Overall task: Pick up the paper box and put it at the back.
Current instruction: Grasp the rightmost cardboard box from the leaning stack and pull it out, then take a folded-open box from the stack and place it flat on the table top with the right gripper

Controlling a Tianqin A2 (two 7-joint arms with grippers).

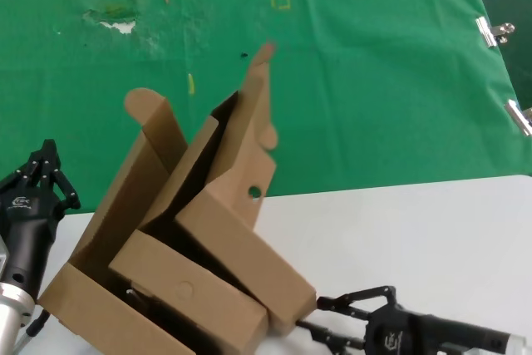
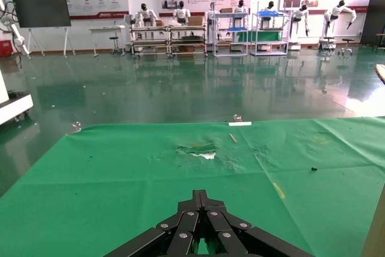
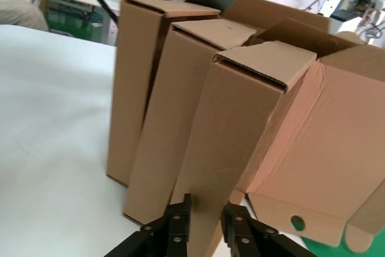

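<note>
Three brown boxes stand packed together on the white table (image 1: pixel 432 230). My right gripper (image 3: pixel 204 218) sits at the paper box (image 1: pixel 241 205), fingers parted around its edge. My left gripper (image 2: pixel 201 200) hovers clenched, empty, facing the green cloth (image 1: pixel 374 81).

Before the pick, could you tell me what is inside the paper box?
The paper box stands with its lid open. The head view shows only a dark gap inside, nothing visible in it; the deeper interior is hidden by its walls.
</note>
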